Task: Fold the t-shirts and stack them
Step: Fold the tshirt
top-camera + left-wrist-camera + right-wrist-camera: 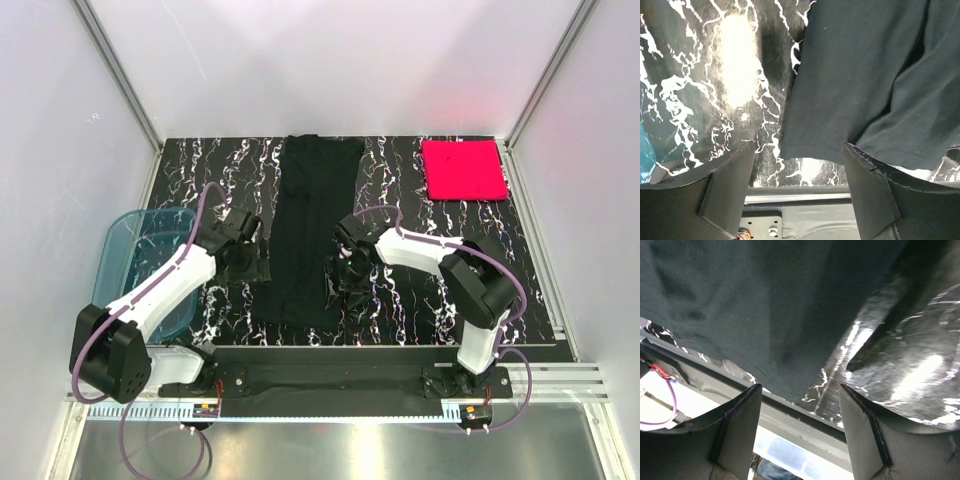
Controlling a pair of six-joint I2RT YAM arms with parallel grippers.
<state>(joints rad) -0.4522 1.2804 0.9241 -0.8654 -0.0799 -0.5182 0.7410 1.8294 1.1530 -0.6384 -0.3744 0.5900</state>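
Note:
The black t-shirt (310, 230) lies as a long narrow strip down the middle of the marbled table (200, 170). The pink-red t-shirt (462, 168) rests as a neat square at the back right corner. My left gripper (248, 268) hovers just left of the black strip's near end, open. In the left wrist view the black shirt (865, 75) shows its hem corner between the spread jaws of the left gripper (799, 145). My right gripper (345, 285) sits at the strip's right edge, open. In the right wrist view the black shirt (765, 305) lies ahead of the empty right gripper (800, 386).
A translucent blue tub (140, 260) stands at the left edge beside the left arm. The table's front edge and metal rail (380, 355) run just behind both grippers. White walls enclose the back and sides.

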